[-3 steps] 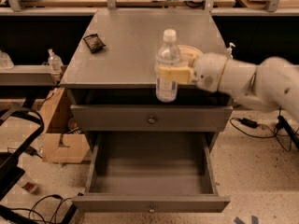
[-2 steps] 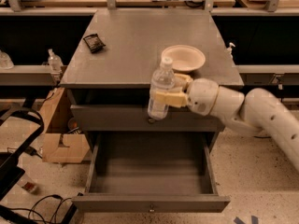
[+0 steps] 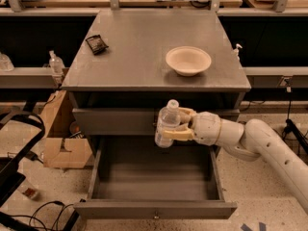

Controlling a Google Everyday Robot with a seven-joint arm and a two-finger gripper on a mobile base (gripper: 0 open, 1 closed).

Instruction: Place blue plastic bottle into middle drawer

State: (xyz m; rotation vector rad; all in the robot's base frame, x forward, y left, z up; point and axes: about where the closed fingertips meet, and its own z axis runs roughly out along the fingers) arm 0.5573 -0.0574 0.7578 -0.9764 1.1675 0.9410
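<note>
The bottle (image 3: 167, 123) is upright, tilted slightly, below the table's front edge and a little right of its middle. It is clear plastic with a white cap and a pale label band. Its cap is level with the shut upper drawer (image 3: 113, 121) and its base hangs over the back part of the open drawer (image 3: 144, 179), not touching the floor of it.

The gripper (image 3: 174, 124) reaches in from the right and is clamped on the bottle's body, with one tan finger (image 3: 179, 134) low across the label and the other higher behind it. The white arm (image 3: 260, 141) runs off toward the right.

The drawer is pulled well out, with a small knob (image 3: 155, 216) on its front.

On the table (image 3: 144, 28), a white bowl (image 3: 188, 60) sits toward the right edge. A dark packet (image 3: 97, 44) lies near the left edge.
</note>
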